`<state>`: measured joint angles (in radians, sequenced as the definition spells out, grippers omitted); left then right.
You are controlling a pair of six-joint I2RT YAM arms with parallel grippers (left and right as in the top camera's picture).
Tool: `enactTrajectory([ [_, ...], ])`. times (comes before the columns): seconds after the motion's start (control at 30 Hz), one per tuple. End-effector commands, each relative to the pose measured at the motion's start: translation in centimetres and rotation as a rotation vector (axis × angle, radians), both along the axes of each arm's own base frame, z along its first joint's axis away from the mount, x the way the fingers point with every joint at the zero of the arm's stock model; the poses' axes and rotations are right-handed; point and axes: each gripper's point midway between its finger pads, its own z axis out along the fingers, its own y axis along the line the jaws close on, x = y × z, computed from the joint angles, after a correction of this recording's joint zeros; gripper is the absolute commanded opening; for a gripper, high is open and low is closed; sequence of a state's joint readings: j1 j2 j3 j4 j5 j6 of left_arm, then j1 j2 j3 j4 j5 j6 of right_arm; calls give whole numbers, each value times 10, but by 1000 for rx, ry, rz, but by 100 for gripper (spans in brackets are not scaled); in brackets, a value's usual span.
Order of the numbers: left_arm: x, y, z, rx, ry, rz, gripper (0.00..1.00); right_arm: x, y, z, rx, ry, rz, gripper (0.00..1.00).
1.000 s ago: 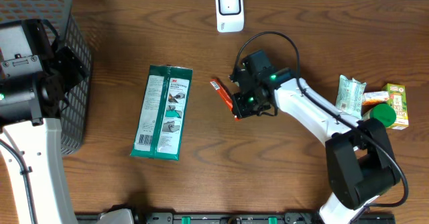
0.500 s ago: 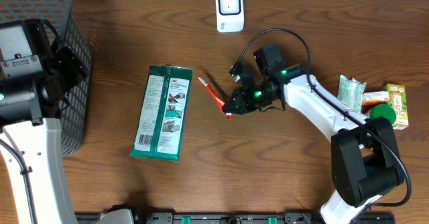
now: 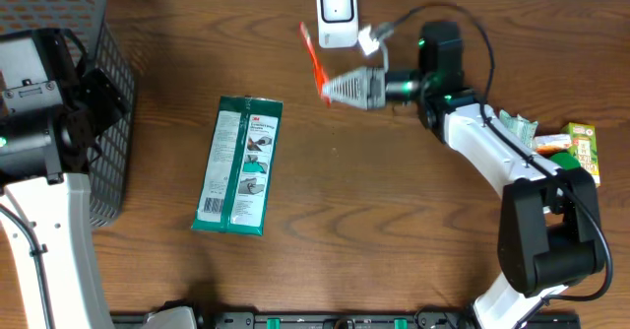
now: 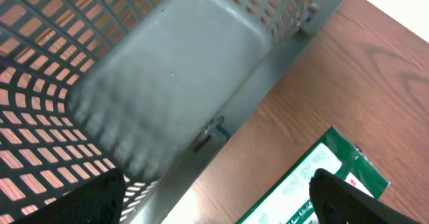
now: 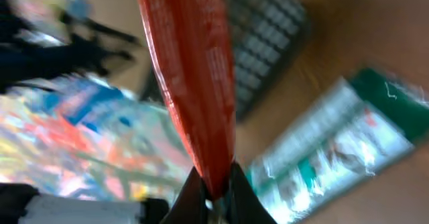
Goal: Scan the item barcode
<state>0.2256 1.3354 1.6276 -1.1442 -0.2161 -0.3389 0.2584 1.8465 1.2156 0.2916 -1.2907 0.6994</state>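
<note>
Underneath everything, a brown wooden desk. At its far left corner, a grey mesh basket, its inside and right wall filling most of the left wrist view. Over the basket's right side, the left claw, jaws spread wide, holding nothing. Left of centre on the desk, a flat green pack, lying lengthwise from near to far, printed side up. At the middle of the far edge, a small white scanner. Just nearer than the scanner, the right claw, reaching in from the right and pinched tight on the lower end of a thin red sachet. Sachet held up and tilted, its upper end close beside the scanner's left side. At the right edge, well apart from the rest, a small green packet, a green and yellow carton and a round green lid, clustered together.
</note>
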Motion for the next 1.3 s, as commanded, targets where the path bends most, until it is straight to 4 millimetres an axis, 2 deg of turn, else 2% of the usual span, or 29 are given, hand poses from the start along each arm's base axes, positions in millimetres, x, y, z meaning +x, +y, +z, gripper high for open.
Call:
enactTrajectory([
  [0.0,0,3,2,15,3,4,88,-6,0,54,93,244,45,1],
  [0.1,0,3,2,15,3,4,88,10,-9,78,153,237,-30,1],
  [0.2,0,3,2,15,3,4,88,20,-16,79,165,252,-81,1],
  [0.3,0,3,2,15,3,4,88,12,-15,76,147,237,-32,1],
  [0.43,0,3,2,15,3,4,88,-13,-11,70,106,198,108,1],
  [0.5,0,3,2,15,3,4,88,-19,-9,64,95,202,134,1],
  [0.63,0,3,2,15,3,4,88,-19,-6,33,72,260,105,1],
  [0.73,0,3,2,15,2,4,88,-16,-8,-5,30,336,24,1],
  [0.83,0,3,2,15,3,4,88,-21,-12,-39,-10,365,-24,1],
  [1.1,0,3,2,15,3,4,88,-53,-20,-92,-55,453,-29,1],
  [1.27,0,3,2,15,3,4,88,-72,-27,-117,-78,502,-37,1],
])
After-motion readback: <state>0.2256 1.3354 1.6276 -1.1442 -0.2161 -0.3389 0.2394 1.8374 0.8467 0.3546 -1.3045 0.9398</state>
